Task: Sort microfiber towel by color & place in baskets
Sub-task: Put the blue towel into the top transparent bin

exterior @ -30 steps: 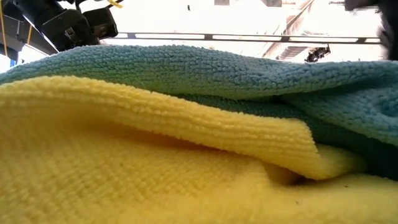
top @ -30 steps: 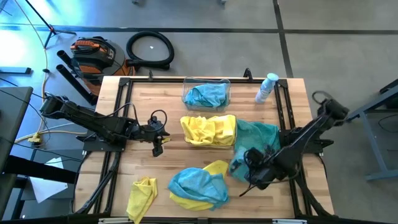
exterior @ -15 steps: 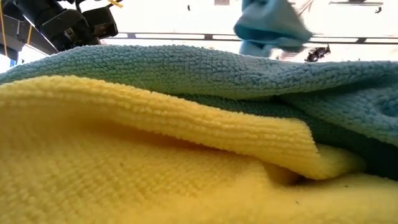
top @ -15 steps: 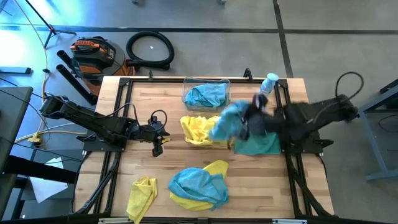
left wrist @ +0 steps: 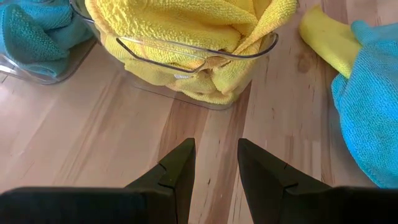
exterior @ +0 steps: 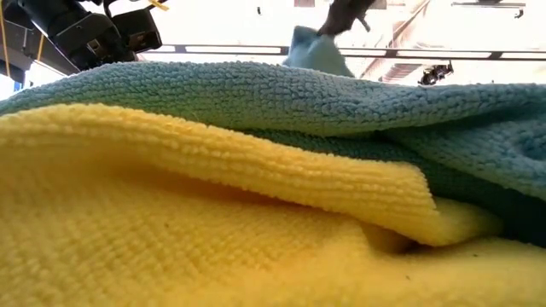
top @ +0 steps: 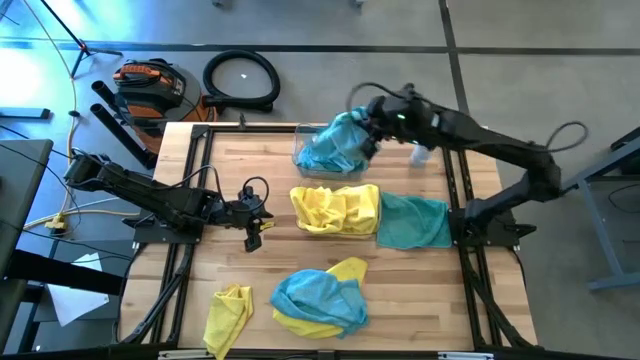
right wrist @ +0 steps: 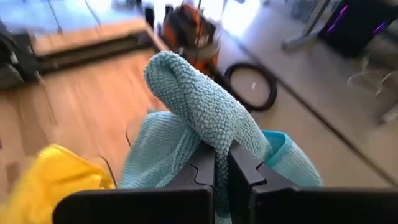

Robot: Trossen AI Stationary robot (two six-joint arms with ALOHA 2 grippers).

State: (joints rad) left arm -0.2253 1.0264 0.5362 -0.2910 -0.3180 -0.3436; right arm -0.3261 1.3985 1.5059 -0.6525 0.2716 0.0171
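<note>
With our right claw [top: 368, 132] pinched shut on a teal towel [top: 342, 135] above the far-edge basket [top: 303, 150] and our left claw [left wrist: 212, 163] open and empty, we risk cloth draping over the basket's rim or brushing the bottle [top: 420, 155] beside it, and mid-bench holds the basket of yellow towels.

Low view: table behind towels [exterior: 256, 196] hidden
</note>
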